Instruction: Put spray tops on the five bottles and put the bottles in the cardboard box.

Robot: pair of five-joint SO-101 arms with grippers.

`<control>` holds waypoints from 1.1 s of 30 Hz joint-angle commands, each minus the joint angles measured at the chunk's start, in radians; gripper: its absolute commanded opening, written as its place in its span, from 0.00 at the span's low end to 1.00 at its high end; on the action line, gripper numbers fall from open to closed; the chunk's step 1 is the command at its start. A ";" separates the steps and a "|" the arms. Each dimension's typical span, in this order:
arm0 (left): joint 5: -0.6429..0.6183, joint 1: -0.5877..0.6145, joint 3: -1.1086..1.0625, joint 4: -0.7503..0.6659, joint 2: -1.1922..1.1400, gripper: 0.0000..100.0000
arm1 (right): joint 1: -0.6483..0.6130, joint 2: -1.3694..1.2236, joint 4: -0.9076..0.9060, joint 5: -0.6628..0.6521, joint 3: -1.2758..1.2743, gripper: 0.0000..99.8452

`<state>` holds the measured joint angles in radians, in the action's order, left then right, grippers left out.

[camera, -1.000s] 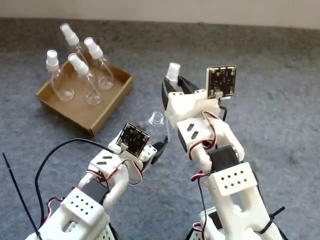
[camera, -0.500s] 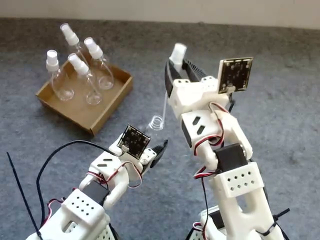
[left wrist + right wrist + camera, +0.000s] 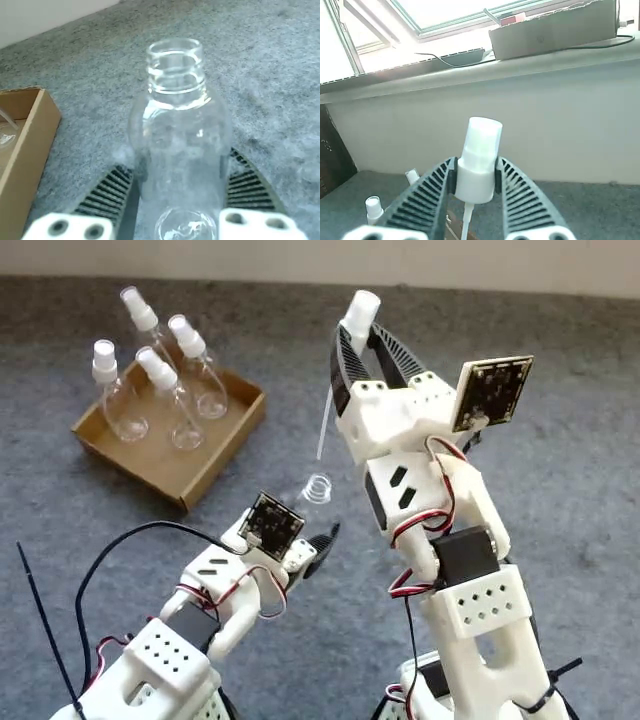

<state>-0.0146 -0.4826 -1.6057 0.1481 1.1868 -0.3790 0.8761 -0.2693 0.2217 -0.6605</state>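
The right arm is climbing, and over this last second the right gripper (image 3: pixel 360 328) is carrying the top (image 3: pixel 361 310) higher and farther back. The thin tube (image 3: pixel 322 425), which was reaching the neck a moment ago, is now hanging just above it. The left gripper (image 3: pixel 312 525) is easing back a touch with the bottle (image 3: pixel 316 488).

The right gripper's ribbed black fingers are pinching the top's white plastic collar (image 3: pixel 479 160), with its round cap sticking up between them. The left gripper (image 3: pixel 180 186) is clamping the clear bottle (image 3: pixel 177 125) round its belly. The bottle is smooth and rounded, its threaded neck is open, and it is tilting up off the carpet (image 3: pixel 560 440), which is grey and nubbly.

To the left, the shallow brown cardboard box (image 3: pixel 225 445) is holding four bottles (image 3: pixel 165 390). They are clear and teardrop-shaped, each is already wearing a white top, and all are leaning together.
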 commanded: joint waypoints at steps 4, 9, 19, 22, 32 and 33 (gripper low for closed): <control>-0.012 -0.021 0.018 -0.026 0.022 0.07 | -0.013 0.015 -0.091 -0.003 0.058 0.01; -0.012 -0.019 0.036 -0.026 0.022 0.07 | -0.013 0.016 -0.142 -0.003 0.005 0.01; -0.012 -0.013 0.070 -0.026 0.022 0.07 | -0.015 0.016 -0.142 -0.003 -0.127 0.01; -0.012 0.019 0.073 -0.031 0.022 0.07 | -0.015 0.016 -0.142 -0.003 -0.156 0.01; -0.012 0.079 -0.005 -0.272 0.022 0.07 | -0.067 0.016 -0.142 -0.009 -0.259 0.01; -0.012 0.079 -0.007 -0.279 0.022 0.07 | -0.087 0.016 -0.143 -0.011 -0.265 0.01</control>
<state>-0.0146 -0.4181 -1.6241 -0.0483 1.1853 -0.4081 0.8792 -0.4012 0.2248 -0.9152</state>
